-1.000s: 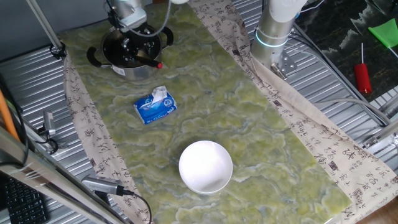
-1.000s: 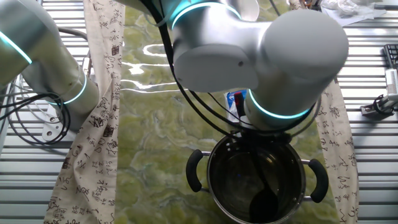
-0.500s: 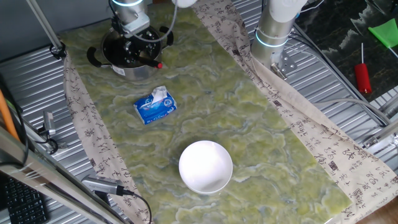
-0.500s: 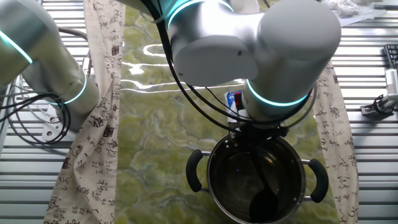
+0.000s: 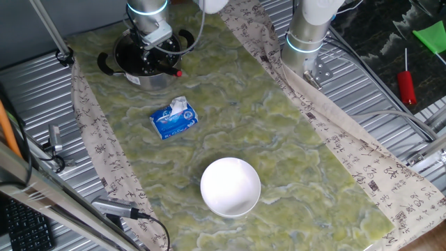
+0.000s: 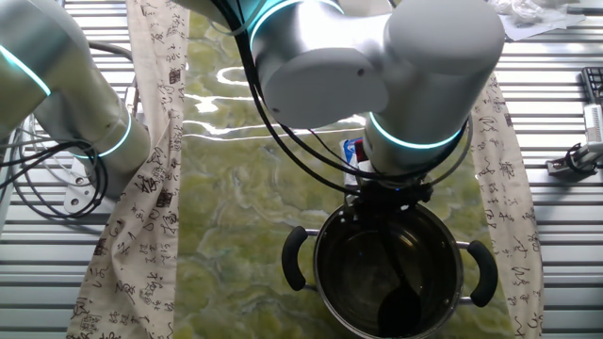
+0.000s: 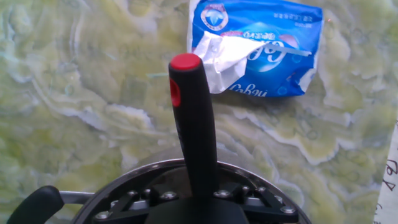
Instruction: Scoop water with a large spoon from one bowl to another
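The steel pot (image 5: 143, 61) with two black handles stands at the far left end of the mat and appears again, close up, as the pot (image 6: 388, 273). The black ladle lies in it, scoop (image 6: 400, 307) at the bottom. Its handle (image 7: 194, 127) leans over the rim and ends in a red tip (image 5: 179, 72). My gripper (image 5: 150, 50) hangs over the pot. In the hand view the handle runs straight out from between the fingers, which sit tight against it. The plain white bowl (image 5: 231, 186) stands apart near the front of the mat.
A blue tissue pack (image 5: 174, 118) lies on the mat between pot and bowl, and the same pack (image 7: 258, 46) sits just beyond the handle's tip. A red-handled screwdriver (image 5: 406, 85) lies far right. The arm's base (image 5: 306, 35) stands at the back.
The wrist above the pot has shifted slightly and stands more upright. Ladle, pot, bowl and tissue pack have kept their places.
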